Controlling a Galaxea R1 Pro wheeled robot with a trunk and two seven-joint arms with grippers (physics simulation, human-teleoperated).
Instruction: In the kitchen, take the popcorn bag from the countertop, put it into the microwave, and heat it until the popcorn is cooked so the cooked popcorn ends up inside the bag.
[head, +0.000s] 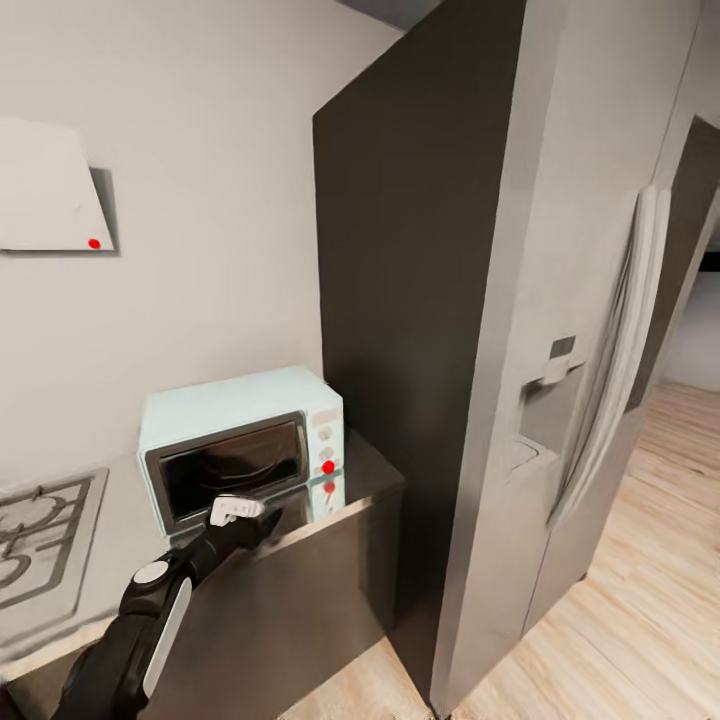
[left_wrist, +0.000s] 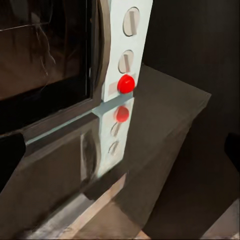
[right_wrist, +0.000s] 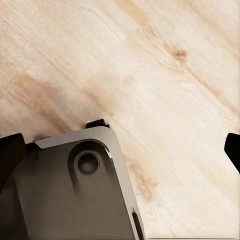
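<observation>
- Reaching toward the pale mint-blue boxy microwave (head: 240, 445), the left gripper (head: 240, 512) is held at the lower edge of its dark glass door, judged placed for the red button (left_wrist: 126, 83) on the knob panel
- Microwave stands on the grey steel countertop (head: 370, 480), directly before the claw, door shut
- Left fingers appear spread wide
- Right gripper (right_wrist: 120, 145) also spread, hanging over the wooden floor (right_wrist: 165, 60)

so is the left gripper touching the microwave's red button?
Apart. In the left wrist view the red button on the microwave sits clear, with the left gripper's dark fingertips at the frame edges, well short of it.
</observation>
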